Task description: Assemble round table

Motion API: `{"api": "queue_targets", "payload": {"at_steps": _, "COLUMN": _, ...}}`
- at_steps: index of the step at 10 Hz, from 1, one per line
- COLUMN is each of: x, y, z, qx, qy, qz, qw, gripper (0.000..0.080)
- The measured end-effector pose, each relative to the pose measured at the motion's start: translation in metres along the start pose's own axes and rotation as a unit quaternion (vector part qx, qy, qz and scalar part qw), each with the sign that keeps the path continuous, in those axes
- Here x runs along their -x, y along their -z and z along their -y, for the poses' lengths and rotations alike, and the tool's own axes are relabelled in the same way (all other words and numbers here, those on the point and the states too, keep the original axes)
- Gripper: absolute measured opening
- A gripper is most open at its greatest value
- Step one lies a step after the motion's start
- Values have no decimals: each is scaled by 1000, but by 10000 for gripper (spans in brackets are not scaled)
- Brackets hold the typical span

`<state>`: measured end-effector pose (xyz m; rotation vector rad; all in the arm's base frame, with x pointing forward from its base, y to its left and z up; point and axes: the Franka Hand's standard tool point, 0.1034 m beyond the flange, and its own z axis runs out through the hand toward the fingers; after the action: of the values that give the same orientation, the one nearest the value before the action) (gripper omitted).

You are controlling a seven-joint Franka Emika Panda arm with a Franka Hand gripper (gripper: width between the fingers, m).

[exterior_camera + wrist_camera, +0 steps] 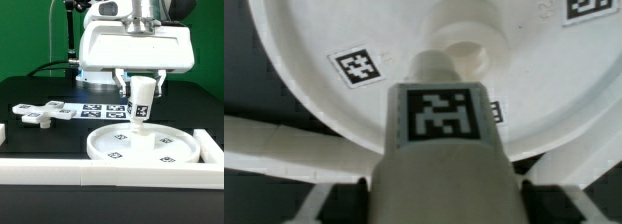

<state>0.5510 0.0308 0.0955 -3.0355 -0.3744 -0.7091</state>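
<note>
My pincer [141,88] is clenched on the one short leg [141,110], which stands nearly upright over the middle of the one round top [178,141]; whether its lower end touches the top I cannot tell. The top lies near the front border bar [100,176]. The one cross-shaped base [45,113] lies well apart, toward the exterior view's left, beside the one marker board [98,108]. In the wrist view the leg [441,135] shows one full marker, and the top [375,30] shows one and parts of two more.

text: none readable | signs: square markers on leg [441,155], disc top [349,30]
</note>
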Motion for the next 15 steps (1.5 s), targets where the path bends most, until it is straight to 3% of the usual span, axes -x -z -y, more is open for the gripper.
{"api": "queue_targets", "payload": {"at_steps": 3, "x": -1, "y": -5, "z": 13, "qx": -6, "qy": 8, "qz": 2, "qw": 1000, "gripper": 409}}
{"api": "queue_targets", "payload": {"at_steps": 9, "x": 1, "y": -12, "z": 15, "qx": -9, "qy": 8, "qz": 6, "qw": 1000, "gripper": 409}}
{"api": "queue_targets", "payload": {"at_steps": 13, "x": 8, "y": -18, "z": 10, "qx": -8, "qy": 4, "qz": 12, "qw": 1000, "gripper": 409}}
{"api": "queue_targets", "payload": {"at_steps": 15, "x": 10, "y": -20, "z": 5, "qx": 0, "qy": 1, "qz": -2, "qw": 1000, "gripper": 409}}
